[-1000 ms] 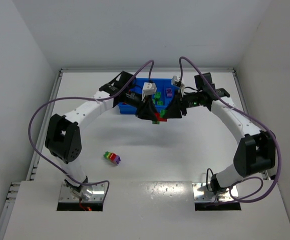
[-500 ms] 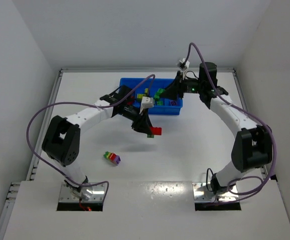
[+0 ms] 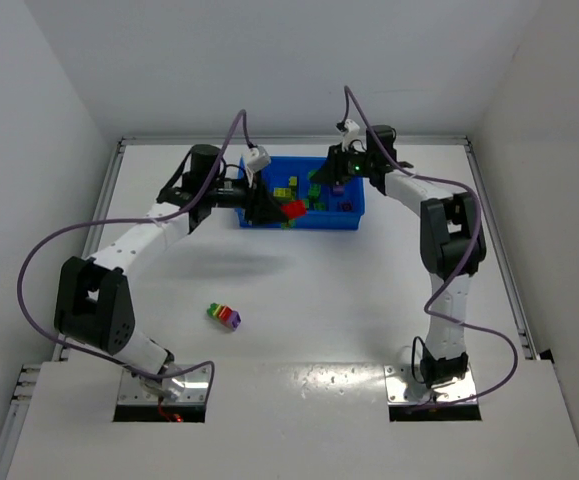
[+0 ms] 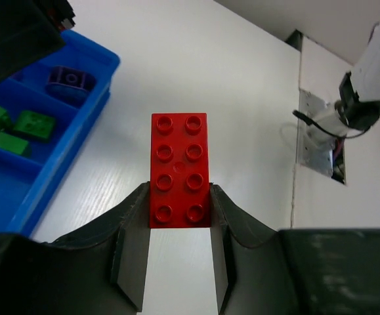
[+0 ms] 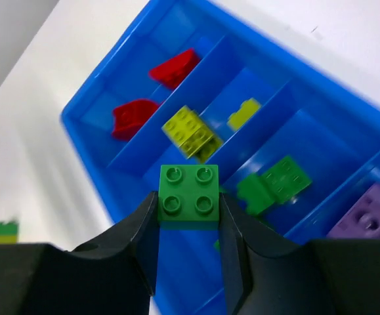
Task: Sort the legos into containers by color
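Note:
The blue tray [image 3: 351, 222] with four compartments stands at the back of the table. My left gripper [image 4: 179, 209] is shut on a long red brick [image 4: 180, 169]; in the top view the red brick [image 3: 294, 209] hangs over the tray's near part. My right gripper [image 5: 188, 209] is shut on a square green brick [image 5: 188, 192] above the tray [image 5: 137, 72]. Its compartments hold red bricks [image 5: 134, 117], yellow bricks [image 5: 190, 131], green bricks [image 5: 276, 184] and a purple brick [image 5: 370, 213]. A multicolour stack [image 3: 225, 316] of green, yellow, red and purple lies on the table.
White walls stand close on three sides. The arm bases [image 3: 165, 386] sit at the table's near edge, and purple cables loop above both arms. The right arm's base plate [image 4: 322, 139] shows in the left wrist view.
My left gripper has carried the red brick from in front of the tray back over the tray. My right gripper has moved back and down over the tray with the green brick.

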Controlling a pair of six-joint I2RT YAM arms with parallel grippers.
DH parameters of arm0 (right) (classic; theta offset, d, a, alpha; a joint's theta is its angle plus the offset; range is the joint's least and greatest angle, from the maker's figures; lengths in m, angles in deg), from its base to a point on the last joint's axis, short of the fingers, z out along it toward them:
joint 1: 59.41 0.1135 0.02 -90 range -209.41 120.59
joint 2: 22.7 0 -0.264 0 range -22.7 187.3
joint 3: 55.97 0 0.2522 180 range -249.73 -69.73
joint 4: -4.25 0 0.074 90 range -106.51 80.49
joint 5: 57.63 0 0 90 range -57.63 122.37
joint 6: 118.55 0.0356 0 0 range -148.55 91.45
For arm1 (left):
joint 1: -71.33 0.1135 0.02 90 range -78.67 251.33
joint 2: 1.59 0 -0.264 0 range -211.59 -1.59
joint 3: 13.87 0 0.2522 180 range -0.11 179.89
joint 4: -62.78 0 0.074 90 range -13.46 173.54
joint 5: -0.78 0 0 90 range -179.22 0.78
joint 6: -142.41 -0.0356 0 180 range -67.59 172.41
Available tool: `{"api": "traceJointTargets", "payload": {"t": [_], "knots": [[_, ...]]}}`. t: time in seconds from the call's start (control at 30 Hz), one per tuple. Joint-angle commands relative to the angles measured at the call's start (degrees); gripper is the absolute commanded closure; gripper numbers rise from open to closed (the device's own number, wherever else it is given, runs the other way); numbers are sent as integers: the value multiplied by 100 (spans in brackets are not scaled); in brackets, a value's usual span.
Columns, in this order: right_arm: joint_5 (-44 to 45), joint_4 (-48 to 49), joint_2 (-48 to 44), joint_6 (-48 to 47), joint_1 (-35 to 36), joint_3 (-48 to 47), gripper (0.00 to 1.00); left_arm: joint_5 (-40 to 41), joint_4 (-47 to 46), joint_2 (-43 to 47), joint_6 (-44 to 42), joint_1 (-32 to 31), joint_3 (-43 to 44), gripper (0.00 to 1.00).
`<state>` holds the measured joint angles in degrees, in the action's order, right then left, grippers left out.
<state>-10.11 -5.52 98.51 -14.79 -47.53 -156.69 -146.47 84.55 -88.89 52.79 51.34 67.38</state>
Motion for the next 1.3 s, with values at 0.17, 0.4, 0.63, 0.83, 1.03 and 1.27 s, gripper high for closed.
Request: {"api": "traceJointTargets", "payload": {"t": [0.17, 0.4, 0.63, 0.83, 1.03, 1.27], "knots": [[592, 24, 395, -286, 95, -788, 46, 303, -1634, -85, 2035, 442, 98, 82], [155, -91, -78, -549, 95, -315, 28, 321, -2838, -470, 3450, 716, 151, 82], [-2930, 883, -1309, -182, -116, 662, 28, -119, -3901, -857, 4636, 883, 203, 82], [-3758, 963, -1679, 399, 244, 874, 28, -655, -4745, -1236, 5568, 883, 414, 82], [-3759, 1217, -1679, 794, 446, 944, 28, -980, -5072, -1473, 6026, 663, 757, 82], [-3636, 2639, -1513, 1919, 552, 1005, 28, -1104, -5257, -1526, 6228, 488, 925, 82]]}}
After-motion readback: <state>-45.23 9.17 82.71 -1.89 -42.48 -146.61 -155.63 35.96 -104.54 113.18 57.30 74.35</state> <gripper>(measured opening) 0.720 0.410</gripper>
